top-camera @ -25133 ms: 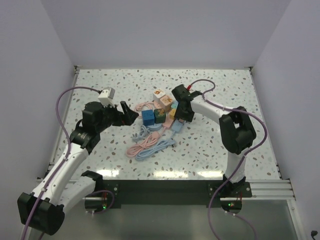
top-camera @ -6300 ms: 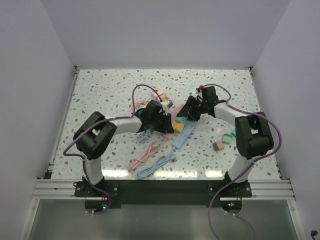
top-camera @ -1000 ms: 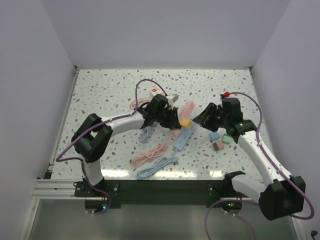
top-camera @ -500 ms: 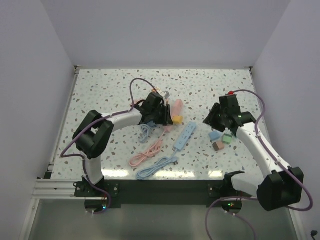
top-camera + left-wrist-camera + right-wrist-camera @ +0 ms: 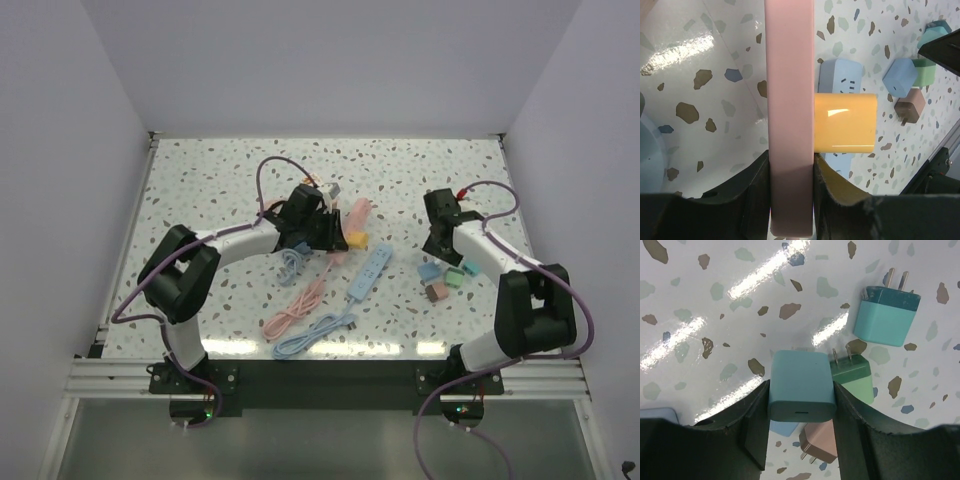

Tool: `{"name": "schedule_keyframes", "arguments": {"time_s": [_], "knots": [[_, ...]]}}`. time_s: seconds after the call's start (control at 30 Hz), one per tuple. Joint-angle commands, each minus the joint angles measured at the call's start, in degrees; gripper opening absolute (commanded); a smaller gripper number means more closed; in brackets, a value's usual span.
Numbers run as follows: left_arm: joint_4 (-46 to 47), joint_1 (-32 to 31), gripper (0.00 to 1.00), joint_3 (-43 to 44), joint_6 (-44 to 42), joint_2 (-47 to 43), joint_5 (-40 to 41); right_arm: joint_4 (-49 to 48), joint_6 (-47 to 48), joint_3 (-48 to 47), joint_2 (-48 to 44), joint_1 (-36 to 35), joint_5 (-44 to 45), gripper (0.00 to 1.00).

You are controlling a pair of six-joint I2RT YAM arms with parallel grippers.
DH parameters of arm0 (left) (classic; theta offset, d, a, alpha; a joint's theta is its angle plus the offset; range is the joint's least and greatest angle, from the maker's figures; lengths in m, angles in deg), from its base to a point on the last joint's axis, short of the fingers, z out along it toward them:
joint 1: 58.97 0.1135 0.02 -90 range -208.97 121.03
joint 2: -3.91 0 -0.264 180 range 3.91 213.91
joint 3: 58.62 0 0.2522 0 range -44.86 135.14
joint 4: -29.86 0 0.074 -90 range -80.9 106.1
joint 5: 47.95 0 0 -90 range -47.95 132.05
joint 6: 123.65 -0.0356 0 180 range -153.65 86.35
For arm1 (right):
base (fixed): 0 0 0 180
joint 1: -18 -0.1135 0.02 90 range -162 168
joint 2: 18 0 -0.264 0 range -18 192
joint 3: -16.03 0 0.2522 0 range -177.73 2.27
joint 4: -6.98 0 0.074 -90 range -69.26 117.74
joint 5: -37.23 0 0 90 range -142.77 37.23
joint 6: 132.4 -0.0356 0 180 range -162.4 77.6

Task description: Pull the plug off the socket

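My left gripper [image 5: 790,165] is shut on a pink socket strip [image 5: 789,100], held above the table [image 5: 200,190]. A yellow plug [image 5: 845,122] sits in the strip's side face. In the top view the left gripper [image 5: 325,228] has the pink strip [image 5: 356,211] and yellow plug [image 5: 356,240] at centre. My right gripper [image 5: 801,395] is shut on a teal-blue plug [image 5: 801,385], clear of any socket. In the top view the right gripper [image 5: 436,240] hangs right of centre, apart from the pink strip.
A blue socket strip [image 5: 368,272] lies on the table under the pink one. Loose plugs lie below the right gripper: teal [image 5: 887,315], green [image 5: 855,380], brown [image 5: 820,442]. A pink cable [image 5: 295,308] and a blue cable [image 5: 315,335] lie near the front.
The left gripper has carried the pink strip and yellow plug a little leftwards. The right gripper has moved right with the teal-blue plug, over the loose plugs.
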Motion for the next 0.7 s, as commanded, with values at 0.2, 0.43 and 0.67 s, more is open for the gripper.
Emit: {"name": "schedule_keyframes", "arguments": {"time_s": [0.2,0.43,0.67], "knots": [[4.14,0.03,0.00,-0.36,-1.21,-2.91,-2.32,0.25,2.48,-0.47,-8.86,0.41,-6.70,0.78],[4.05,0.03,0.00,0.52,-1.13,-2.12,-2.67,-10.18,2.85,2.60,-13.71,-0.11,-40.84,0.80],[4.05,0.03,0.00,0.96,-0.86,-2.12,-2.67,-25.92,-11.47,9.90,-12.49,-3.54,-49.61,0.82]]}}
